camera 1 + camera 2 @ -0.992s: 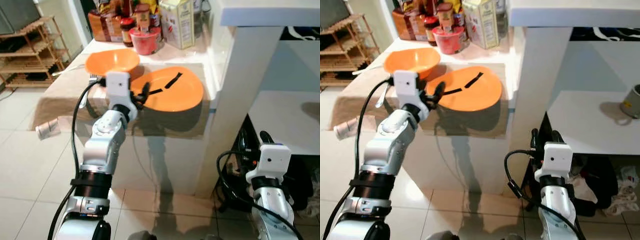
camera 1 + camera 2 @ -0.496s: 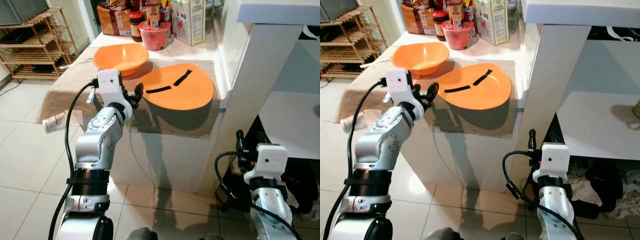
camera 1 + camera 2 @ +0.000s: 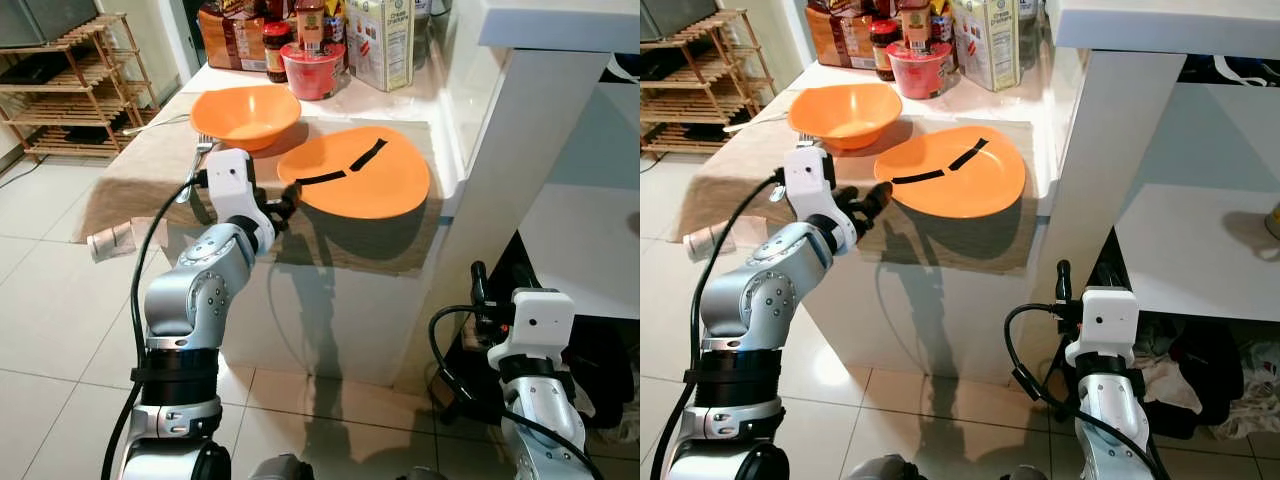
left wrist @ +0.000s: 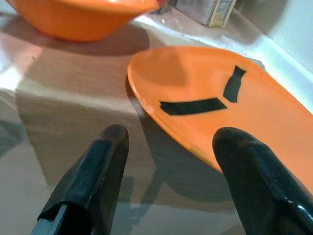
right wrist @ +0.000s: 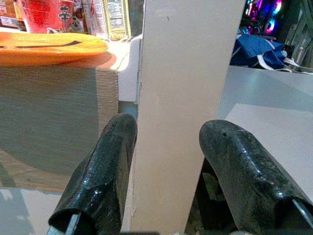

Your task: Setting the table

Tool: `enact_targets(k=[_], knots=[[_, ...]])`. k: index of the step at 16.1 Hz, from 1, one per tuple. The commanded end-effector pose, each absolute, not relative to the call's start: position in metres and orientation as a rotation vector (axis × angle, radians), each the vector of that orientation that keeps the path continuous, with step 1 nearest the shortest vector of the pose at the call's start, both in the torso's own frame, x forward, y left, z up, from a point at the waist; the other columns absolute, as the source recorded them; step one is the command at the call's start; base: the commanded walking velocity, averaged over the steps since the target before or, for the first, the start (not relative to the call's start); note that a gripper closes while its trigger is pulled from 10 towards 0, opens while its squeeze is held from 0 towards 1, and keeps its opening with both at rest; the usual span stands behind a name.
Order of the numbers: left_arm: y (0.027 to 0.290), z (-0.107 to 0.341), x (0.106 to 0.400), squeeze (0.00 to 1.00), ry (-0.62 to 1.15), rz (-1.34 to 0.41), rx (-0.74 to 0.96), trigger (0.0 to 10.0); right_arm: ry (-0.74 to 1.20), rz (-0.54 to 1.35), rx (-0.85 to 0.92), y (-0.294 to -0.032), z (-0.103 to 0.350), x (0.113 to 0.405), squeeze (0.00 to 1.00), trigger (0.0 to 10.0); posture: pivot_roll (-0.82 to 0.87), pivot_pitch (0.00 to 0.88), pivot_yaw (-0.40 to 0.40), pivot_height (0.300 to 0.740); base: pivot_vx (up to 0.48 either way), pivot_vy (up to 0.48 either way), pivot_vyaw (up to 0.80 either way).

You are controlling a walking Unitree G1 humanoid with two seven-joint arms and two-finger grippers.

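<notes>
Orange, and by its look moulded plastic: the plate (image 3: 362, 173) lies flat on a beige cloth (image 3: 130, 180) at the near edge of the tabletop (image 3: 350, 100), two strips of black tape crossing its face. A matching orange bowl (image 3: 245, 114) stands just behind it, toward the robot's left, and a fork (image 3: 193, 165) lies on the cloth beside the bowl. Jars, a red cup and a carton are grouped at the back of the tabletop.

Left claw (image 4: 168, 147): released, fingers spread, empty. It sits at the front edge of the tabletop, just short of the plate's near rim and not touching it. In the wrist view the rim lies between the two fingertips (image 4: 111, 139) and a little beyond them.

Right claw (image 5: 166, 147): released, empty, hanging low beside the white post (image 5: 188, 73) that flanks the tabletop.

Handling assessment: the plate is judged light, stiff and unlikely to break, but smooth and shallow, so a pinch could slip. The cloth beneath may drag or bunch if the plate is pushed rather than lifted. The sensible hold appears to be the near rim, one finger above and one below, at the edge closest to the left claw. Whether the rim stands clear enough of the cloth to admit the lower finger cannot be told.
</notes>
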State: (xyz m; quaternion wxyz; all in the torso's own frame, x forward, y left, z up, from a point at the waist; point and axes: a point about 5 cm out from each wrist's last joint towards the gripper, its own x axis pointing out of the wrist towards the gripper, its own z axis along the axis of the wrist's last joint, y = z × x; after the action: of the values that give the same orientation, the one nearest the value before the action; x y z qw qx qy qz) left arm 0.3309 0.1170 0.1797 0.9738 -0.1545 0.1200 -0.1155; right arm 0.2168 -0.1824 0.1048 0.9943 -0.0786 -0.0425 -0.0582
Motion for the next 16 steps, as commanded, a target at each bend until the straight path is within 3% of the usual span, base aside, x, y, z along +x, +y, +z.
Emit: enact_targets(k=[1,16], knots=[[0.12,0.181,0.33,0.0,0.25,-0.22,-0.333,10.0,-0.085,-0.106,-0.157,-0.18,0.105,0.218,0.0,10.0,-0.02,0.0,0.065,0.707,0.0,0.0,0.0],[0.089,0.168,0.345,0.0,0.33,-0.296,-0.408,10.0,-0.109,-0.126,-0.164,-0.18,0.113,0.211,0.0,10.0,-0.08,0.0,0.1,0.707,0.0,0.0,0.0]])
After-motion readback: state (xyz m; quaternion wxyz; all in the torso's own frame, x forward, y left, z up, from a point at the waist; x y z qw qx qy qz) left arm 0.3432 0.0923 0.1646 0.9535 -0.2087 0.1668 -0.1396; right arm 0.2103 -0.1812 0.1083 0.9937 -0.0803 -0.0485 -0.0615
